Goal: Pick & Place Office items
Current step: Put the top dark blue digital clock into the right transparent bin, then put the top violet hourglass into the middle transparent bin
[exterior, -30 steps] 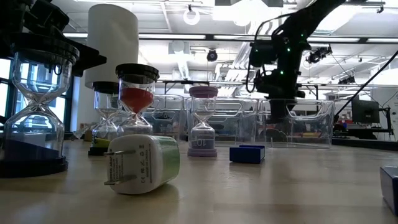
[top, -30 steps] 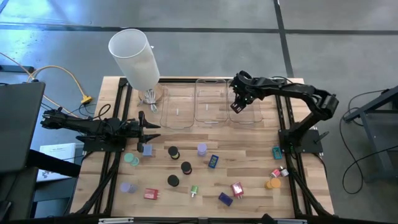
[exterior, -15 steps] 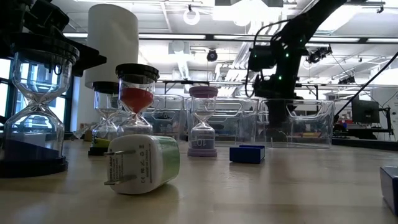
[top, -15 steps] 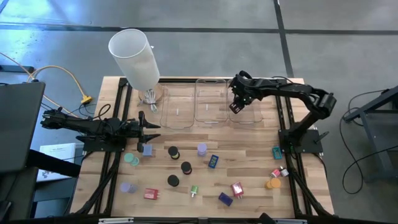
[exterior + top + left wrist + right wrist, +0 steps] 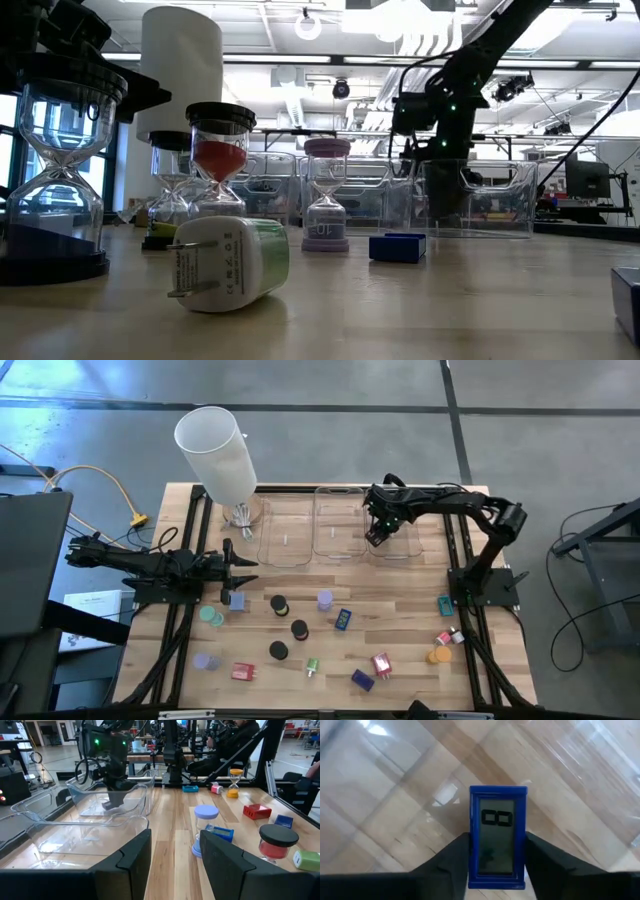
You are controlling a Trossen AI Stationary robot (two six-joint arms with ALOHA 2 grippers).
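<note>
Above a clear tray (image 5: 392, 540), right claw (image 5: 496, 865) opening around blue-framed timer (image 5: 497, 837), grey display reading "8", left claw (image 5: 172, 857) open.

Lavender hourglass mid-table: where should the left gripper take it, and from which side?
The lavender hourglass stands upright, with wide caps and a slim glass waist. Probably come in level from where the open left gripper sits and close on the waist; the caps should stop slipping.

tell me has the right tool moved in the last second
Yes. The right tool, now opening around the blue timer, drifted downward over the right tray.
</note>
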